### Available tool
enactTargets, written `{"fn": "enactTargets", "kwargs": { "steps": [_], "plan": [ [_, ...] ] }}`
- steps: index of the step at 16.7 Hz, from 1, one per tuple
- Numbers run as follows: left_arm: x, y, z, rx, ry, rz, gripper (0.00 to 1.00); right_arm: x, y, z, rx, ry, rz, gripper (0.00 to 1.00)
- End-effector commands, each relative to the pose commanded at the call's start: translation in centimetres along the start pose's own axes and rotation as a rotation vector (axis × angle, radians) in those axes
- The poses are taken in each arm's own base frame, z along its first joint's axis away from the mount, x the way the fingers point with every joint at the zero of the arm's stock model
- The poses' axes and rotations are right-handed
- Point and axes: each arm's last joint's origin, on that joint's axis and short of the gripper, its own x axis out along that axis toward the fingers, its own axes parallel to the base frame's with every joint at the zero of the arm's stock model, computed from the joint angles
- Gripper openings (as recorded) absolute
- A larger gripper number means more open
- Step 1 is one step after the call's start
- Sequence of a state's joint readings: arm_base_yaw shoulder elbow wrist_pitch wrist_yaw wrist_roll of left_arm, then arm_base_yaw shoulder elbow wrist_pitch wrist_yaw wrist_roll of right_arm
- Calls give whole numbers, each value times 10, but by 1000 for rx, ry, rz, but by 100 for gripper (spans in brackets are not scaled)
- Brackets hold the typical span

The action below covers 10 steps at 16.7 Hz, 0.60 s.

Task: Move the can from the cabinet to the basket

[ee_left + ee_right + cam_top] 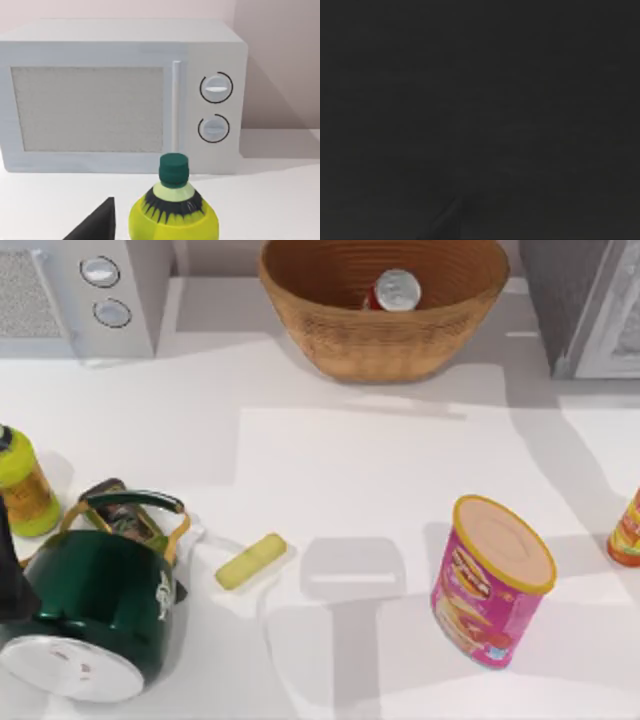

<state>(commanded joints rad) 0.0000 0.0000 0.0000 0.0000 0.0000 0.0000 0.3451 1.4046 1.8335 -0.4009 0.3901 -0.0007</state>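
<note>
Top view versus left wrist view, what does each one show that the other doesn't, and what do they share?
Top view alone: the can lying inside the basket, the cabinet at the right, a green kettle and a pink canister. Left wrist view alone: the microwave's full front, with its mesh door window. Both: the microwave with two knobs and the yellow-green bottle.

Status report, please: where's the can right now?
Can sits inside the basket, tipped over. Cabinet at the table's right rear. Right wrist view dark. Nothing in the way.
</note>
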Motion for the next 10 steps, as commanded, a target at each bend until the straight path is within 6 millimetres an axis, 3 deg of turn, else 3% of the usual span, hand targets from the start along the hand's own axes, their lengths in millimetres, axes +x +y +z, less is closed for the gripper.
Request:
{"fn": "enactTargets", "kwargs": {
  "steps": [3, 6, 10],
  "plan": [
    [0, 0, 0, 0, 0, 0, 100, -6, -4, -1, 4, -7, 3, 100],
    [0, 0, 0, 0, 0, 0, 100, -26, -17, -10, 7, -19, 9, 100],
    [0, 0, 0, 0, 0, 0, 100, -66, -43, -51, 0, -5, 12, 100]
  ]
}}
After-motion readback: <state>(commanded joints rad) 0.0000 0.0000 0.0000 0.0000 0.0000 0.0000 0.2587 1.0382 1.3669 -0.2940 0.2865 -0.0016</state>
